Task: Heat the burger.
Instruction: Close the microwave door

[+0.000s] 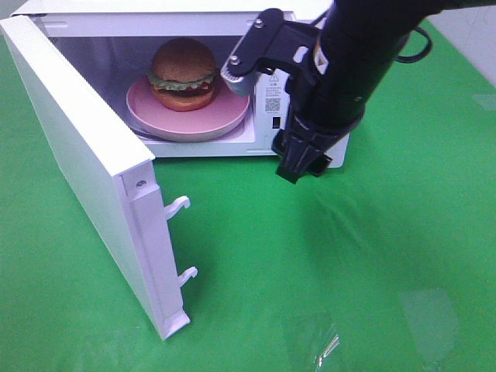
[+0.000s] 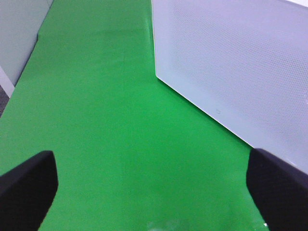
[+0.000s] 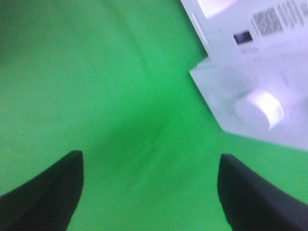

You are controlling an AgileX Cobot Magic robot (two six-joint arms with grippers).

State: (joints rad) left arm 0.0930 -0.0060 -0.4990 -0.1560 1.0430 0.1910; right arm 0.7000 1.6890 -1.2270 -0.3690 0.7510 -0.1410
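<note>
One burger (image 1: 183,74) is held on one pink plate (image 1: 147,110) inside one open-doored microwave (image 1: 267,108); left pincer (image 2: 154,192) and right pincer (image 3: 149,192) are spread wide, empty.

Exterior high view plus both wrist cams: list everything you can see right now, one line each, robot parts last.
burger: one, golden-brown buns with green lettuce, on the plate inside the microwave
plate: one, pink, on the microwave floor
microwave: one, white, at the back of the table
door: one, white, swung open on the left
knob: one, white, on the microwave's front
cloth: one, green, covering the table
right arm: one, black, in front of the microwave's right side
right claw: one, black, open and empty, above the cloth
left claw: one, black, open and empty, beside the door
</note>
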